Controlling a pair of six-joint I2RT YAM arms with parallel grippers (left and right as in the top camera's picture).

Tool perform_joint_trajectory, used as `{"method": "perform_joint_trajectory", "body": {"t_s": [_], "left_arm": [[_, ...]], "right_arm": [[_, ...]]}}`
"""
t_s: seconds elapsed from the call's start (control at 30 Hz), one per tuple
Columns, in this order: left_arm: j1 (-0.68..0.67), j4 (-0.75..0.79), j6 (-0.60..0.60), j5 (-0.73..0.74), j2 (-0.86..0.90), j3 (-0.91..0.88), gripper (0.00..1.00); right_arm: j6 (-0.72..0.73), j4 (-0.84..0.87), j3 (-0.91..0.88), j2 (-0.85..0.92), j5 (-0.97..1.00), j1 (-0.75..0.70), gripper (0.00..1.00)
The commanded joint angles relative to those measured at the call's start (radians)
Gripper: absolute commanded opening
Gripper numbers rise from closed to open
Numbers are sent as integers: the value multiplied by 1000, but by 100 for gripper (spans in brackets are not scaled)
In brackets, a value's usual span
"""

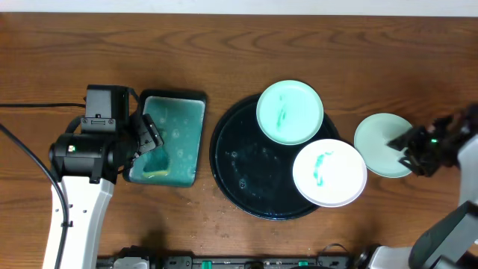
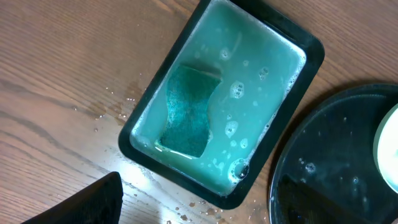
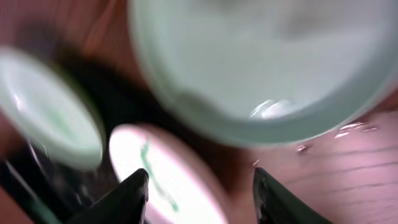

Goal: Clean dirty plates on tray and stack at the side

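Both arms stand closest beneath the overhead camera. Left gripper (image 1: 147, 137) hangs over one rectangular dish (image 1: 179, 95) of teal liquid. One black tray (image 1: 239, 164) carries two of the three: an upper plate (image 1: 290, 112) on its far rim and a lower plate (image 1: 329, 172), each smeared teal. One third plate (image 1: 377, 138) lies on the table (image 1: 224, 45) just right of the tray, with the right gripper (image 1: 409, 147) at its edge.

Left wrist: one sponge (image 2: 189, 112) lies in the liquid. Two dark fingers show, spread wide.

Right wrist: two fingers spread wide, holding nothing.
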Motion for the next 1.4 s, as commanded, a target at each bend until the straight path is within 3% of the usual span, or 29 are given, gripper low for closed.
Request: {"method": "perform_joint_trajectory", "body": {"t_s": [0.0,0.13,0.27,0.4,0.47,0.5,0.73,0.97,1.23,1.37], "left_arm": [[3,-3,6,-4,-1,22,80],[3,-3,6,-4,-1,22,80],[3,-3,6,-4,-1,22,80],[3,-3,6,-4,-1,22,80],[3,-3,6,-4,-1,22,80],[3,-3,6,-4,-1,22,80],[3,-3,6,-4,-1,22,80],[3,-3,6,-4,-1,22,80],[3,-3,6,-4,-1,22,80],[3,-2,5,-4,-1,22,80]], "right_arm": [[-122,-31,-9,-11,78,116,53],[-51,9,-81,-11,302,252,54],[-20,104,-158,-11,319,338,51],[18,153,-212,-11,318,384,31],[24,151,-217,-11,318,396,8],[24,146,-214,-11,318,402,2],[-19,79,-156,-56,254,467,1],[-52,99,-149,-113,199,664,1],[-86,254,-177,-30,364,856,1],[-104,338,-177,18,442,865,14]]}}
